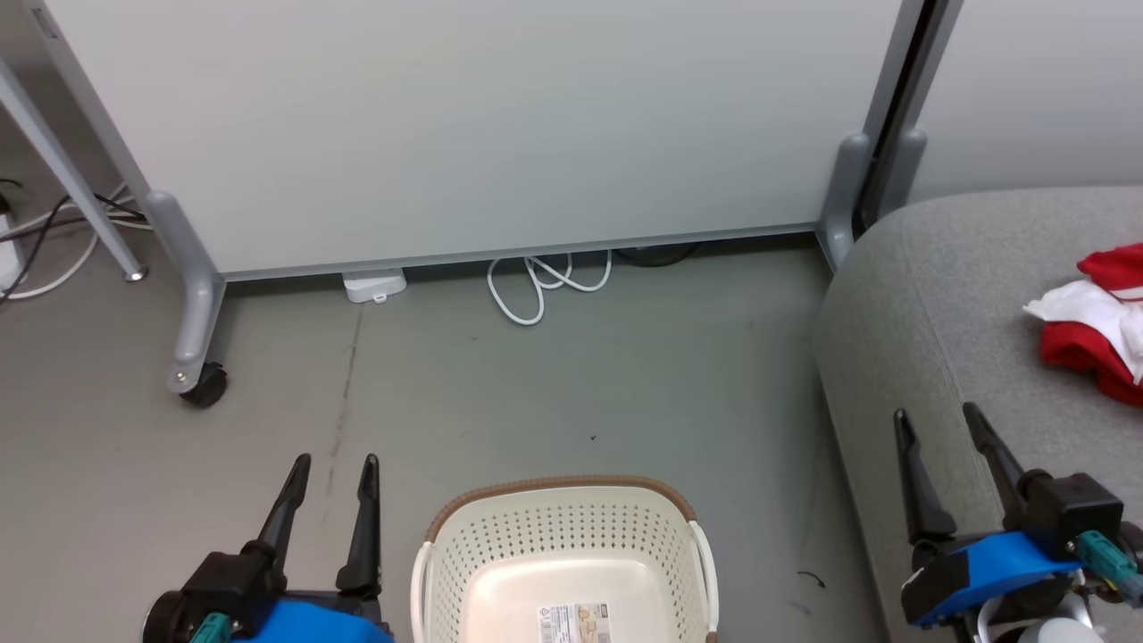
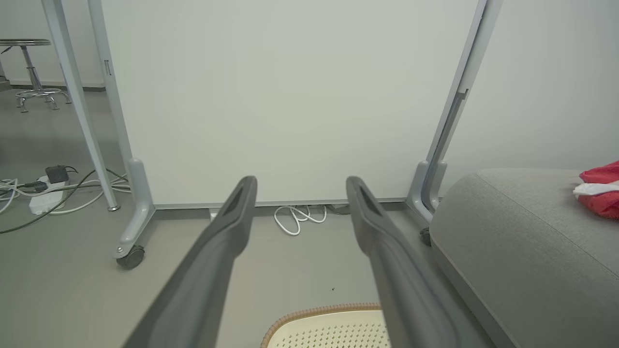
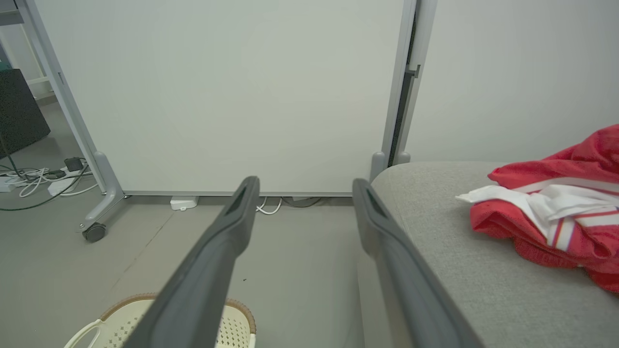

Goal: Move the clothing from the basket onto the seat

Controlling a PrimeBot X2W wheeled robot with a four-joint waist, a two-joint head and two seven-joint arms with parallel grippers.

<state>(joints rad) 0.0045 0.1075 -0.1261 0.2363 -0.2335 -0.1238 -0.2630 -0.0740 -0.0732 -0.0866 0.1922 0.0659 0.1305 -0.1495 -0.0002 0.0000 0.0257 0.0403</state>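
Risk: right gripper [image 1: 935, 411] hovering over seat [image 1: 938, 295] edge at 4 o'clock, clothing [image 1: 1103, 321] lying bunched at 3 o'clock. Sideways swing likely snagging fabric, dragging it off. Basket [image 1: 563, 483] sitting at 6 o'clock, visible bottom showing label [image 1: 576, 622] only; near part cropped, leftover possible. Left gripper [image 1: 337, 460] hovering at 7 o'clock over floor [image 1: 536, 393]. Both pointing toward 12, fingers spread, gripping nothing.

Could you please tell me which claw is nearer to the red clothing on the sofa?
Right. The right claw is by the sofa's near edge, below-left of the clothing in the head view. The left claw is over the floor, beyond the basket's left side.
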